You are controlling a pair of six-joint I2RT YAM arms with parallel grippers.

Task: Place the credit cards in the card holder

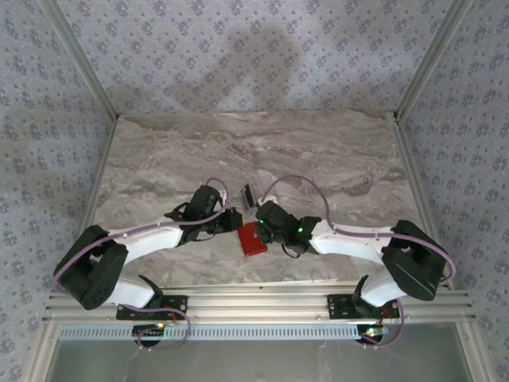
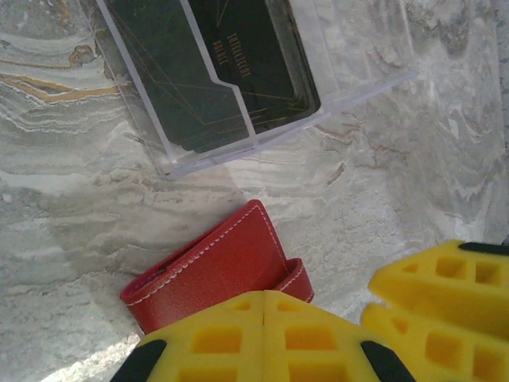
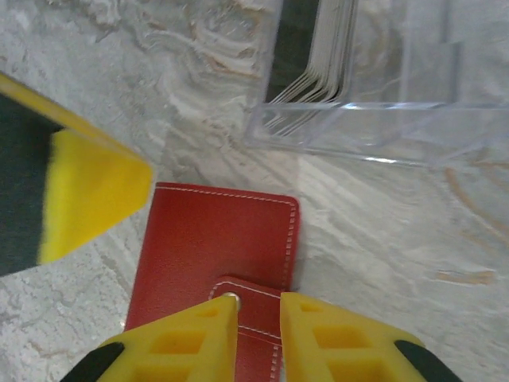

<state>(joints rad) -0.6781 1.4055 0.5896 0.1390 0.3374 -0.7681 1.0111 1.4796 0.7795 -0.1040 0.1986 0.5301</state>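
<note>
Barely begun: cards (image 2: 199,72) all in clear box (image 2: 358,56) beyond closed wallet (image 3: 215,239); left hand (image 2: 262,318) shut at wallet's edge, right hand (image 3: 259,310) part open at its tab (image 3: 256,288).

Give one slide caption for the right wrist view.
Right gripper part open at snap tab of red card holder; credit cards in clear box behind.

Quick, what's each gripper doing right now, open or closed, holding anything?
Left gripper: closed, tips at the red wallet's edge; a grip cannot be told.
Right gripper: part open at the wallet's snap tab.
</note>
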